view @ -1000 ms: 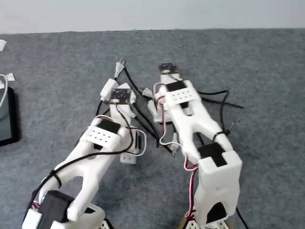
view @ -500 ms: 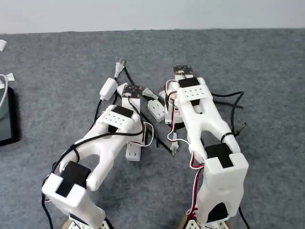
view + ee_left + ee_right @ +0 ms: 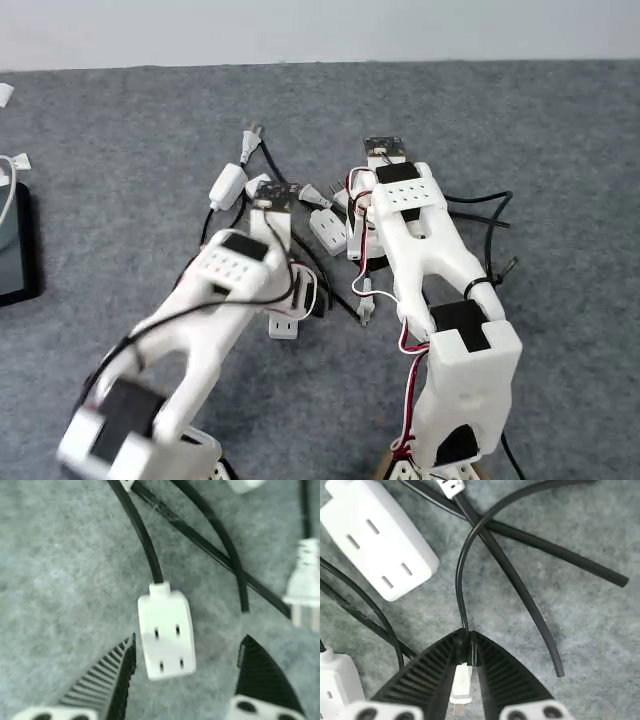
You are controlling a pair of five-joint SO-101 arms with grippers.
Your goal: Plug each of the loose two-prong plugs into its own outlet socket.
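Plug on its black cord sits pinched between the closed jaws of your right gripper, near a white outlet block on the grey carpet. Your left gripper hangs wide open and holds nothing, straddling another outlet socket, with a loose plug nearby.

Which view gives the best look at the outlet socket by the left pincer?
The left wrist view: the outlet socket lies face up between the fingers of the open left pincer, with its slots and cord visible. The high view shows it small, at the left arm's edge. Whether the right wrist view catches it, I cannot tell.
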